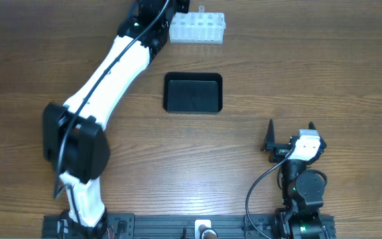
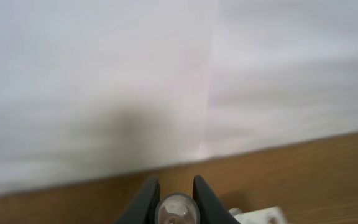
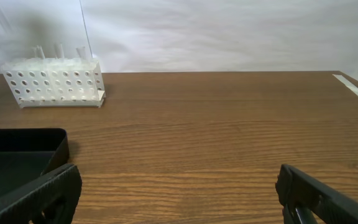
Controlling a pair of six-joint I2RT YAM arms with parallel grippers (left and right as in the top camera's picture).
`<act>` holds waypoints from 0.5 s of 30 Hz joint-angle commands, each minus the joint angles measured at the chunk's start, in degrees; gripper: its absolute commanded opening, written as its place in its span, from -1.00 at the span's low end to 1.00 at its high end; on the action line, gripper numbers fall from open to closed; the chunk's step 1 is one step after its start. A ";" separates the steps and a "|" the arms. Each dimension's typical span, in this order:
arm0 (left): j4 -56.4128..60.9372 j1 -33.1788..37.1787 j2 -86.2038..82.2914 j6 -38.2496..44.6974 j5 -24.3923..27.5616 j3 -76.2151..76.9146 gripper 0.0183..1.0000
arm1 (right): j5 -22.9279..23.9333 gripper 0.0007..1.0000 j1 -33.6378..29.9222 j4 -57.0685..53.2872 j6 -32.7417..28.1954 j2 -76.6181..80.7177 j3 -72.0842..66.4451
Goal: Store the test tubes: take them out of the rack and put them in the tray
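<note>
Shows left hand [image 2: 176, 190] clamped on a test tube [image 2: 176, 211] at one end of the rack [image 1: 197, 28]; right hand [image 1: 290, 133] spread open, well apart from rack. Draw tube straight up, untilted, till clear of rack holes; carry to tray [image 1: 193, 93] near rack; lower close before release.

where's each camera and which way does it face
Top view: fixed overhead, looking down on the brown wooden table; left arm and right arm show.
Left wrist view: faces a white backdrop; left gripper grips a clear test tube.
Right wrist view: low, faces white perforated plastic rack and black rectangular tray; right gripper open.
Shared: top and right wrist views show rack and tray.
</note>
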 commanded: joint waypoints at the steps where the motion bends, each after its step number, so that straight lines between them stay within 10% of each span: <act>1: -4.20 -1.90 -8.55 2.71 -3.61 1.36 -0.71 | -0.22 0.98 0.33 -0.09 0.17 -0.26 -0.46; 15: -28.72 -6.67 -11.65 -19.91 -6.05 -12.07 -0.71 | -0.22 0.98 0.33 -0.09 0.17 -0.26 -0.46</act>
